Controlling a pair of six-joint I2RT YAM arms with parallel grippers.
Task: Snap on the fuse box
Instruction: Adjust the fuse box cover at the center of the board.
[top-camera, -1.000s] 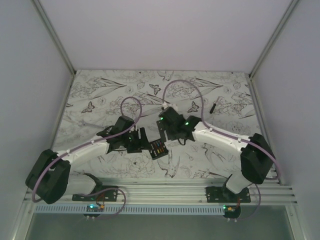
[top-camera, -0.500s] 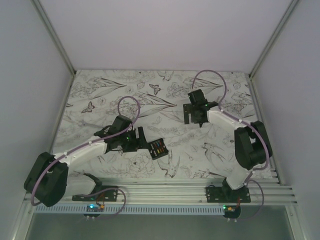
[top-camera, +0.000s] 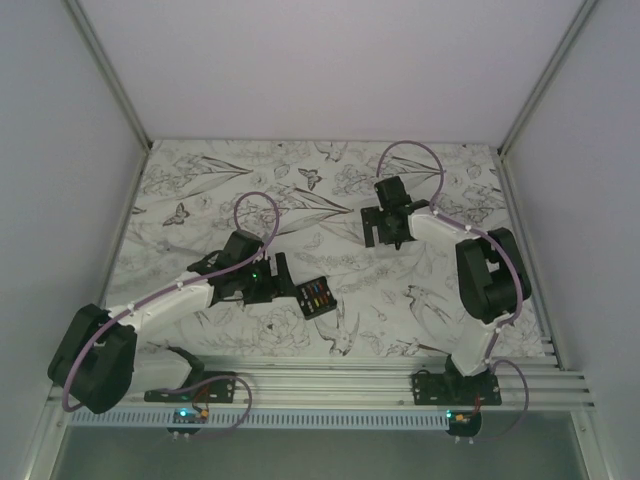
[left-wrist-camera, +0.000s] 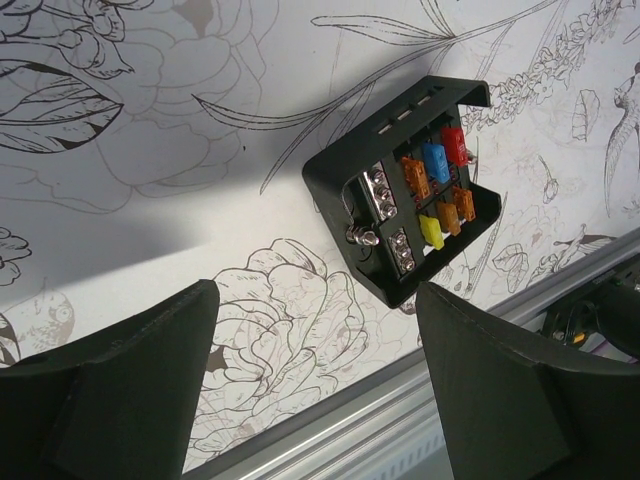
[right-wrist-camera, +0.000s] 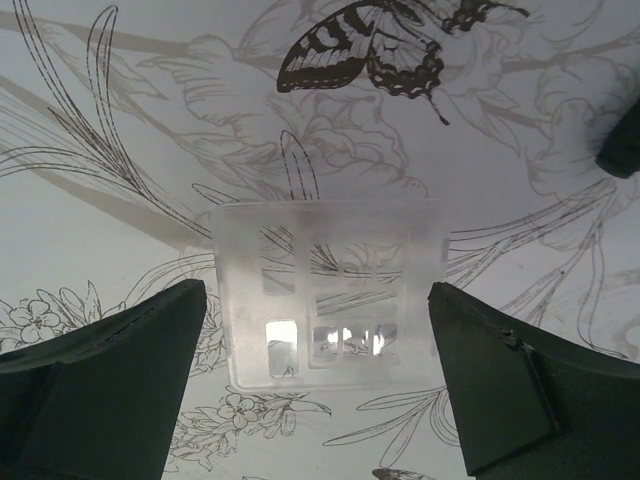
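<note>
L gripper (top-camera: 283, 277) (left-wrist-camera: 315, 330) spread wide, empty. Fuse box (top-camera: 316, 297) (left-wrist-camera: 405, 190) lies face up on table (top-camera: 200, 180), just past the L fingertips (left-wrist-camera: 440, 310) and offset toward the right-hand one. It's not between them, no contact.

R gripper (top-camera: 385, 232) (right-wrist-camera: 315, 300) also wide, empty, well apart from fuse box, far-right area. Fuse box sits near front rail (top-camera: 330, 375); open mat beyond and to left.

L wrist cam shows red/blue/orange/yellow fuses (left-wrist-camera: 437, 165) and metal studs (left-wrist-camera: 385, 200). R wrist cam only: clear lid (right-wrist-camera: 330, 290) flat on mat, centred between R fingers; gap above it unclear. Top cam can't resolve it.
</note>
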